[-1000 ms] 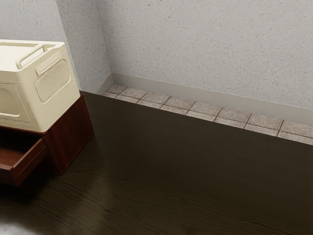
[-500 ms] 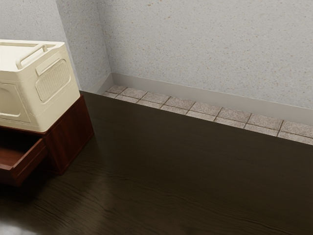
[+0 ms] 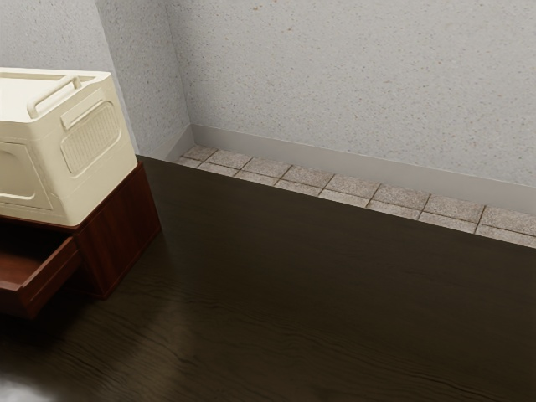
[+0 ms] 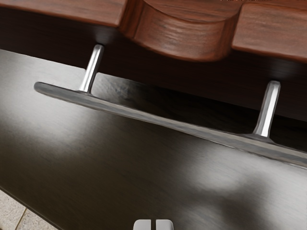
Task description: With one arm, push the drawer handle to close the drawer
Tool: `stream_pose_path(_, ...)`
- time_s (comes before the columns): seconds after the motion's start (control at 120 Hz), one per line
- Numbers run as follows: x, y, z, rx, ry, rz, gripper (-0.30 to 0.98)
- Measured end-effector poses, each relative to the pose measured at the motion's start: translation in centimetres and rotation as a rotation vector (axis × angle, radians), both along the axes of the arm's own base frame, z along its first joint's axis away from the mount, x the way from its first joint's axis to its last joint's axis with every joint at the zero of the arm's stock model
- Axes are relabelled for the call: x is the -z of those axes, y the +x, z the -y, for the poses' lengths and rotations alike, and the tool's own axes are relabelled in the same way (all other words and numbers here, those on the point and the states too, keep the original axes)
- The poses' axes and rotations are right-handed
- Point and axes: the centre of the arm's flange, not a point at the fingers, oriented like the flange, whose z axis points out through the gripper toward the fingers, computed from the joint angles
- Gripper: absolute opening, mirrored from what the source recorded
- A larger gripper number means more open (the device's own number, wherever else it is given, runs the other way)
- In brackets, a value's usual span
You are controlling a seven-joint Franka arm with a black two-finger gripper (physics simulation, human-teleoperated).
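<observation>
At the exterior view's far left, the reddish-brown drawer (image 3: 48, 276) sticks out of its wooden cabinet (image 3: 120, 234). In the wrist view, a long grey handle bar (image 4: 168, 124) stands off the drawer front (image 4: 192, 36) on two shiny metal posts. The tips of my gripper (image 4: 153, 224) peek in at that view's lower edge, side by side with only a thin slit between them and nothing held. Dark tabletop lies between them and the bar in the picture; whether they touch the handle cannot be told.
A cream-coloured box (image 3: 92, 151) with a raised handle rests on top of the cabinet. The dark table (image 3: 335, 293) extends toward the exterior view's right, and beyond its far edge are a tiled floor (image 3: 331, 184) and a speckled wall (image 3: 352, 84).
The bright patch on the table at the exterior view's lower left has become smaller. Drawer, cabinet and box look unmoved there.
</observation>
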Motion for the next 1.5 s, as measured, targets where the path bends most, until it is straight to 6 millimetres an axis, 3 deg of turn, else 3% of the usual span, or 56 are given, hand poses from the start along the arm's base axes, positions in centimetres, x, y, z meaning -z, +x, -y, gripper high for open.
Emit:
stream_pose_path(0.442, 0.4, 1.6, -1.6, 0.001, 0.019, 0.012, -0.10)
stream_pose_path(1.5, 0.7, 8.9, -4.0, 0.079, 0.017, 0.018, -0.10)
